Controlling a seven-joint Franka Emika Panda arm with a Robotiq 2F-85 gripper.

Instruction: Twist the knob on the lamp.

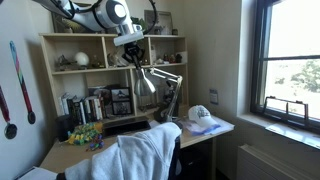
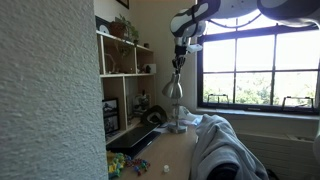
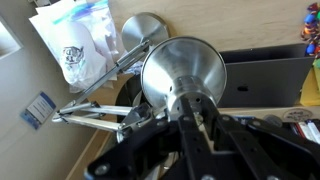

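While the gripper [image 1: 131, 52] is at the lamp [image 1: 150, 80], far right | knob [image 3: 197, 104] straight below, along the shade's [image 3: 180, 62] tilted axis | whether the jaws clamp it: cannot tell.

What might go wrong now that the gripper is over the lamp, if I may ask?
1. The gripper sits at the top of the lamp's shade; the knob is hidden, so its grip may slip off.
2. The thin jointed arm may swing rather than let the knob turn.
3. A push could tip the lamp toward the plastic bag.
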